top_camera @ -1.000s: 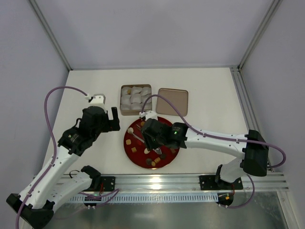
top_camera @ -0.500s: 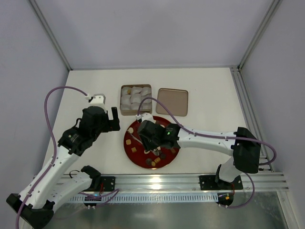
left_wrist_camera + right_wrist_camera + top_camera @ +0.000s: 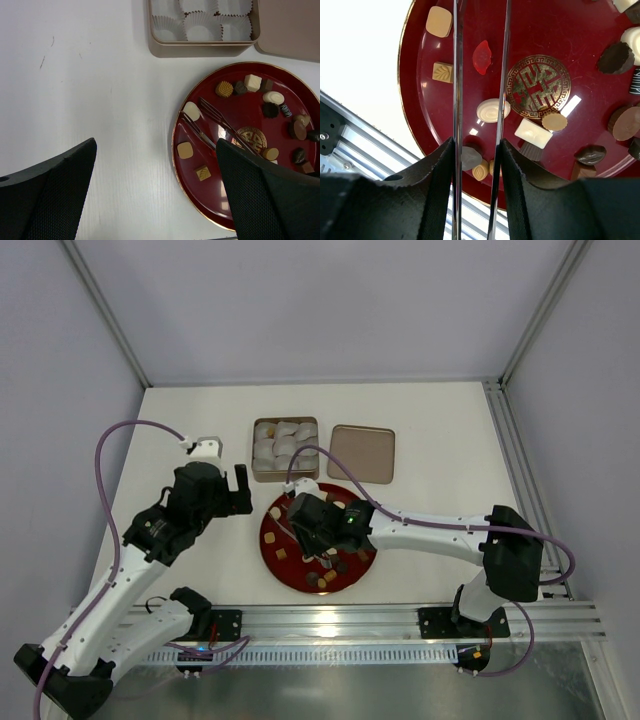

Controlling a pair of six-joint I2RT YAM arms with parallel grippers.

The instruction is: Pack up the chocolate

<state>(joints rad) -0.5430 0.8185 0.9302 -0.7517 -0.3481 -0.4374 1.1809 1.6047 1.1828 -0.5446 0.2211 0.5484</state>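
The right gripper (image 3: 477,147) was closed narrow on the metal tongs (image 3: 457,75), their blades reaching out over the red plate (image 3: 555,30). There the chocolate (image 3: 490,110) lay scattered: small, light, glossy pieces, likely to skid or scuff, so a gentle pinch across one piece's sides looked wisest. Neighbours crowded the near rim and could get nudged. The left gripper (image 3: 156,147) hung wide and empty over the table (image 3: 75,75) beside the plate. Beyond sat the tin (image 3: 200,49) of paper cups (image 3: 200,25), with its lid (image 3: 290,25) alongside.
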